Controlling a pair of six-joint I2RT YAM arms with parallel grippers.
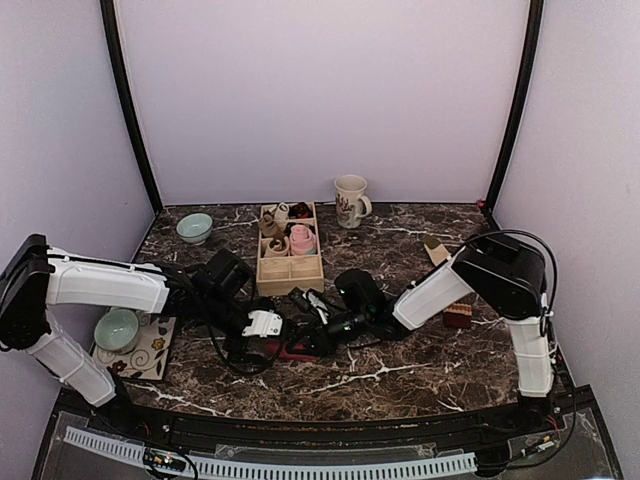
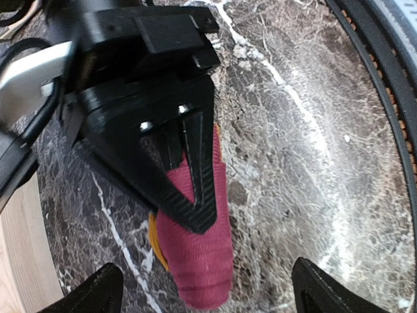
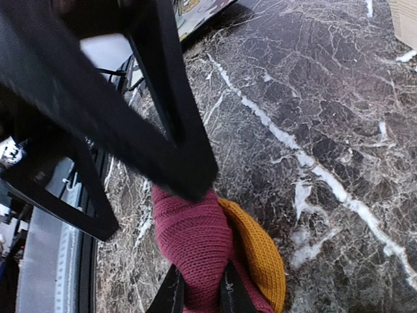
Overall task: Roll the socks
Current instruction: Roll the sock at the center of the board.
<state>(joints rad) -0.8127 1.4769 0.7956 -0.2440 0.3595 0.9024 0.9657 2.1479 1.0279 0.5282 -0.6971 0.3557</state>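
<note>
Right gripper [image 3: 201,292]: we find its fingers pinched tight on the maroon-and-orange sock [image 3: 192,238]. The sock lies on the marble table [image 1: 420,375], about midway along its near edge. Left gripper [image 2: 208,293]: we note fingers spread wide, either side of the sock, not touching.

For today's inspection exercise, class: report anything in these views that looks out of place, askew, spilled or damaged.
Nothing looks spilled or broken. The one untidy thing is the maroon sock mid-table: its orange part bulges out at one side, where the right tool pinches it.
</note>
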